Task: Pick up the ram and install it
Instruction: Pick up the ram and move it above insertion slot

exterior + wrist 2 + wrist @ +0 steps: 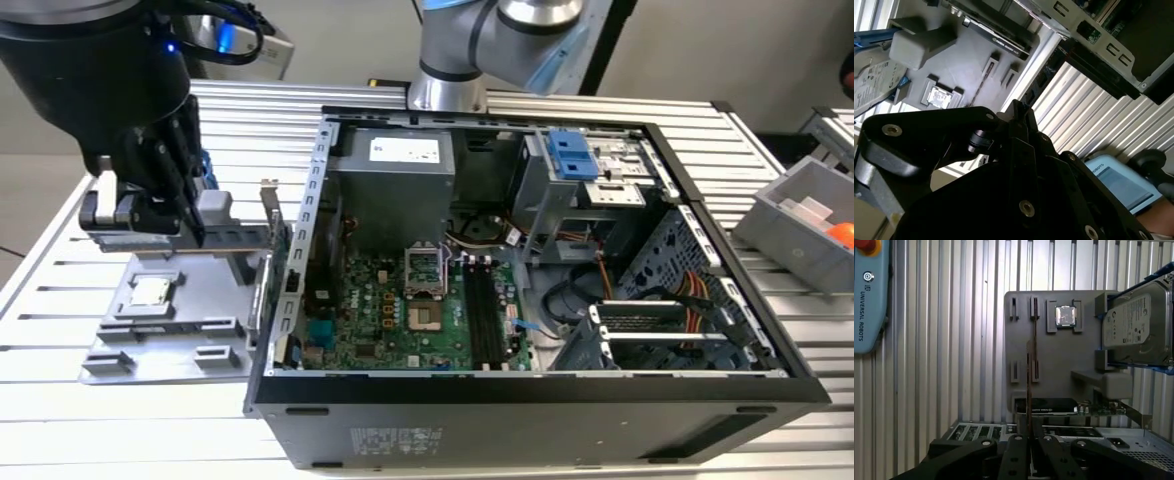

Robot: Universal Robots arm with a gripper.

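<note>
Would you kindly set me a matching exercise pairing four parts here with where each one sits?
Things: 1 ram; 2 processor chip; 3 hard drive; 4 motherboard.
Places: A in the blue bracket; B inside the computer case; C held in the gripper; D flat in a square recess of the grey tray.
Pairs: 1-C; 2-D; 3-A; 4-B.

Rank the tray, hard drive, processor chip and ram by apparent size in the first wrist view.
Largest: tray
Next: hard drive
Unsure: processor chip versus ram, an edge-on sliver nearer the camera.
</note>
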